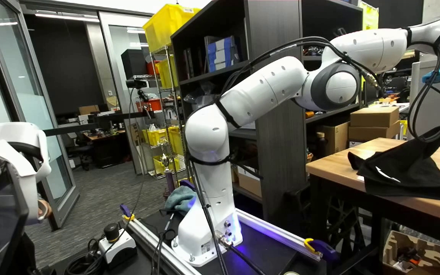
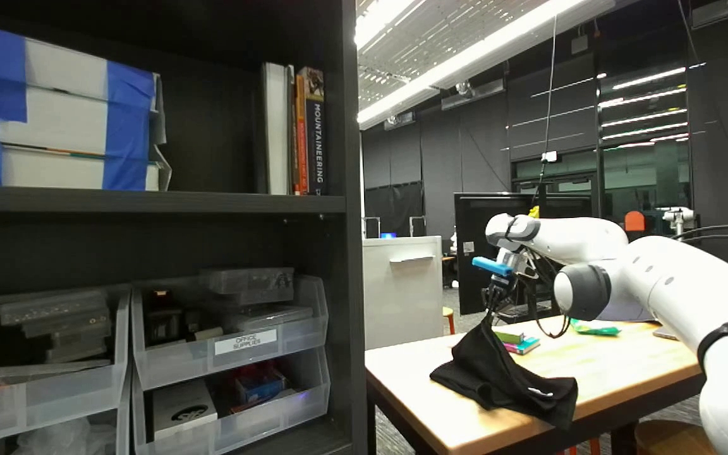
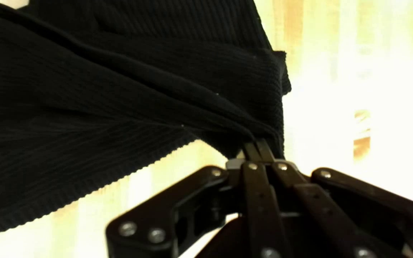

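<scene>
Nearest in the wrist view: gripper (image 3: 258,145), its black linkages filling the lower right. Fingertips (image 3: 266,152) drawn together, barely a slit between them, pinching a gathered fold of black ribbed cloth (image 3: 145,79). Landmark: wood-topped table (image 2: 402,379).

Position: cloth partly above the table, partly on it. In both exterior views it climbs from the tabletop to a peak at the gripper. Lower spread rests on the wood; one corner laps over the table edge that faces the robot base (image 1: 195,233). White mark (image 2: 539,392) on the cloth sits near that edge; too small to read.

Why so: grip is on one gathered spot, so the remainder hangs from it in folds. My judgement: the table carries much of the weight, leaving the raised part only lightly taut.

Orientation: peak points up into the fingertips. Long axis slants from there down to the robot-side table edge; in the wrist view the folds fan toward upper left.

Also on the table, inward from that edge: small stack of green, pink and blue items (image 2: 521,345), and green packet (image 2: 598,329) farther along. Black cables (image 1: 315,38) strapped along the white arm (image 1: 260,93), presumably to keep slack off the table.
</scene>
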